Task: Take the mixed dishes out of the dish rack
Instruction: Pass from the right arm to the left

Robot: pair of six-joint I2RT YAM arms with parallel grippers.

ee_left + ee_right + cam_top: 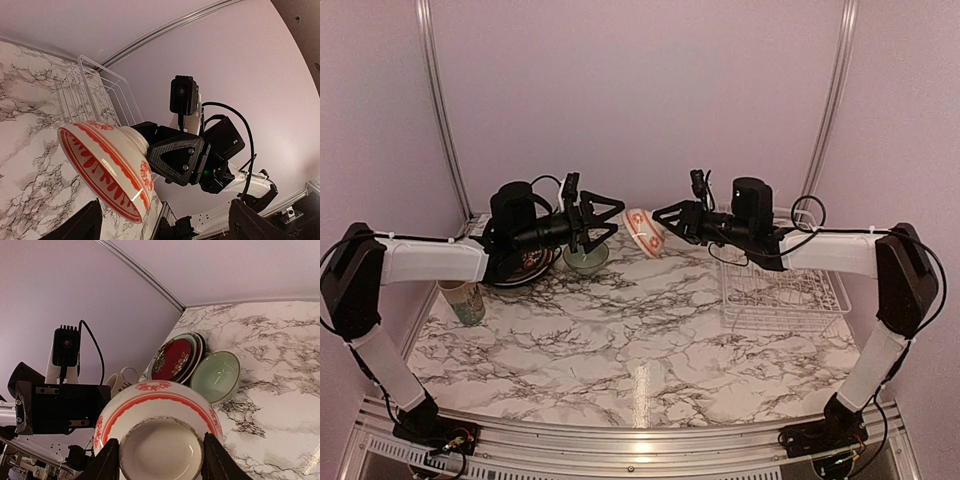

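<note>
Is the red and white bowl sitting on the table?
No, the right gripper holds the bowl up in the air above the table.

top: plates (528, 264) mostly behind left arm (430, 258) | mug (466, 302) rim under same arm | dish rack (785, 295) far side behind right arm (830, 248) | right wrist: bowl (157, 435) lower edge cut by frame | left wrist: left gripper (166, 205) fingers (82, 227), tips only in frame

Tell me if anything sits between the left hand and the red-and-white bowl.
Nothing visible does. The right hand grips the bowl in mid-air, and the open left hand faces it directly, close by.
</note>
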